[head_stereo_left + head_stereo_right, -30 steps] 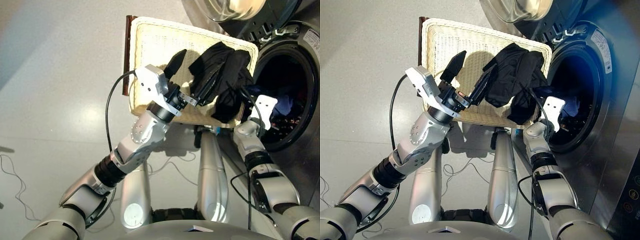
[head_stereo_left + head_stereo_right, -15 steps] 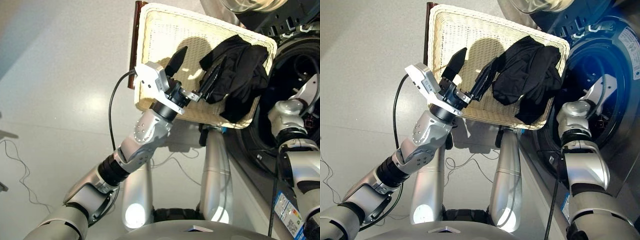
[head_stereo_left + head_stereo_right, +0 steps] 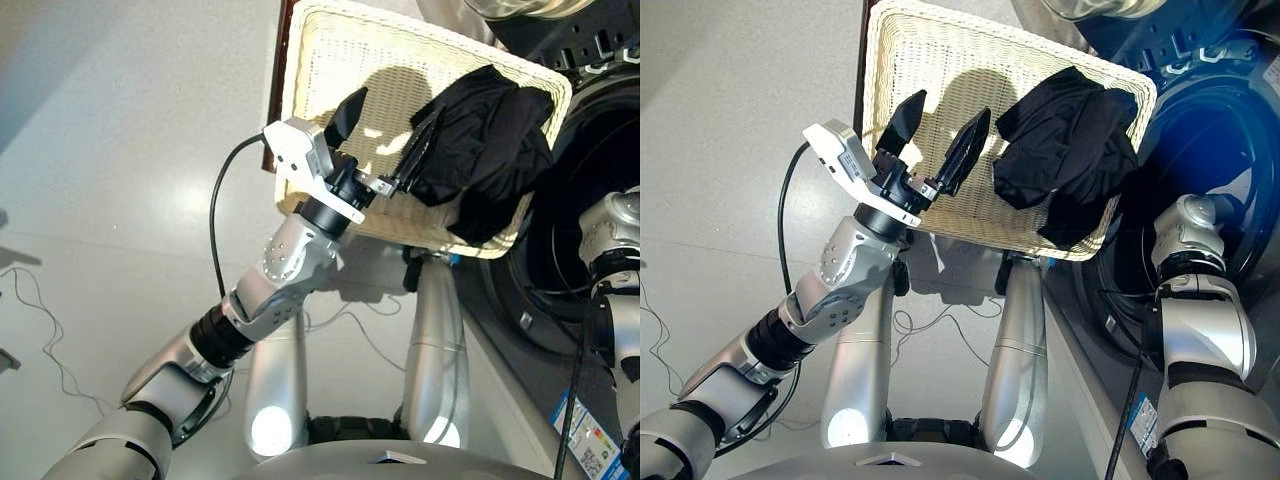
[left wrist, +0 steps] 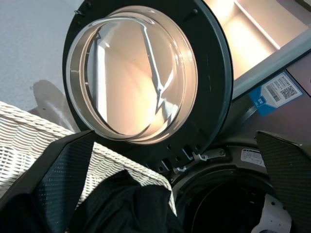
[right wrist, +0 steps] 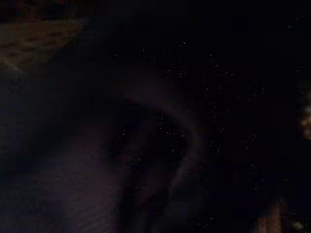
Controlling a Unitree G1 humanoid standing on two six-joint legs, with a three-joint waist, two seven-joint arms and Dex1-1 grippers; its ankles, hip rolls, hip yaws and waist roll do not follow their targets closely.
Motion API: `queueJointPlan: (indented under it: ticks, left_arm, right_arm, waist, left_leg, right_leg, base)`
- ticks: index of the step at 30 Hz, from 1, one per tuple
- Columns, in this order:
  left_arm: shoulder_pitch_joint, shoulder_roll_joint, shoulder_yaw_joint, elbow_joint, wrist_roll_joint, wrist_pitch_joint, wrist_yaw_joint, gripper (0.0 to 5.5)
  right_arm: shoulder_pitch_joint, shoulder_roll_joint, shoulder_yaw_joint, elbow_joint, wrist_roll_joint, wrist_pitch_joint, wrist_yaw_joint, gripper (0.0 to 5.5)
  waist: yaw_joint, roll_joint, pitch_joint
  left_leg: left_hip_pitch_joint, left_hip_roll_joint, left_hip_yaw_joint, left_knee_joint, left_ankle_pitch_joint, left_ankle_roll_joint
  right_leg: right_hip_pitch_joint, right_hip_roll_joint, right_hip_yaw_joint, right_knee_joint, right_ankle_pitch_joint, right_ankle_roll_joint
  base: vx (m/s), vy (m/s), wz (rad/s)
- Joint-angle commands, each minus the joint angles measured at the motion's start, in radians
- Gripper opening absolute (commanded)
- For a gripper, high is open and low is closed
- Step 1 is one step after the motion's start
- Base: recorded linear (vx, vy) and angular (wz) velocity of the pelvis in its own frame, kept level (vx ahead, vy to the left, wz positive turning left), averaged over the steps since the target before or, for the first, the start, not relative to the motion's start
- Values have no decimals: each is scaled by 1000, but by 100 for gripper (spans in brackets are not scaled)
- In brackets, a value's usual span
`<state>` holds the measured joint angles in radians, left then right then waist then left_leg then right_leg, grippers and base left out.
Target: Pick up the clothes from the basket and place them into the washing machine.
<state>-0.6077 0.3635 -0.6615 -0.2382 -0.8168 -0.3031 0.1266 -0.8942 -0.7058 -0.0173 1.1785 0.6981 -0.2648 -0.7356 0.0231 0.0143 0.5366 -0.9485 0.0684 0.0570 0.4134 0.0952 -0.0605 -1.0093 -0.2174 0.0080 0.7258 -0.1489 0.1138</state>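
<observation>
While the left gripper [image 3: 937, 138] hovers over the basket [image 3: 940, 60] with fingers spread wide and empty, the black garment [image 3: 1065, 135] lies heaped in the basket's corner nearest the washing machine [image 3: 590, 150], one fold draped over the rim. The right arm reaches into the drum mouth; its gripper's state cannot be told.

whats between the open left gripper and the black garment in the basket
Nothing but bare wicker of the basket. In the right eye view, the left gripper hovers open beside the black garment, with only basket weave showing in the gap.
</observation>
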Motion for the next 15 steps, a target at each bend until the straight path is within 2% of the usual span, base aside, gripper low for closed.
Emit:
queueJointPlan:
  ticks: [1,2,3,6,11,14,15]
  left_arm:
    - [4,-37,31,-95,6,-46,3,550]
    - [5,-36,31,-95,6,-46,4,550]
    - [0,-43,33,-97,11,-44,7,550]
    - [13,-53,44,-100,26,-42,13,550]
    - [20,-71,50,-89,49,-35,16,550]
    - [33,-70,63,-87,45,-32,4,550]
    - [38,-69,72,-88,41,-27,-4,550]
  right_arm:
    - [52,-23,-34,-93,63,-106,-11,550]
    - [56,-20,-35,-98,61,-106,-15,550]
    - [70,25,-22,-150,44,-116,-6,550]
    - [153,123,13,-328,-43,-132,-17,550]
    - [316,288,92,-600,-132,-143,54,550]
    - [414,366,144,-735,-94,-166,162,550]
    - [451,376,171,-778,-32,-167,254,550]
  waist:
    - [-41,16,-17]
    - [-42,14,-17]
    - [-44,14,-17]
    - [-50,8,-17]
    - [-61,-7,-17]
    - [-66,-16,-17]
    - [-67,-21,-17]
  left_leg:
    - [13,13,6,169,-187,-23]
    - [14,13,6,168,-186,-23]
    - [8,12,8,164,-176,-21]
    - [15,13,9,164,-183,-20]
    - [13,14,13,157,-174,-17]
    - [8,15,17,159,-172,-14]
    - [5,16,16,159,-169,-14]
  right_leg:
    - [53,41,27,-176,105,28]
    - [54,41,27,-176,105,28]
    - [48,42,27,-182,114,26]
    - [53,45,27,-178,106,25]
    - [50,46,25,-182,111,22]
    - [44,47,25,-178,111,20]
    - [41,48,25,-179,113,19]
  base:
    - [0,0,0]
    - [0,0,0]
    - [0,0,0]
    - [0,0,0]
    - [0,0,0]
    - [0,0,0]
    - [0,0,0]
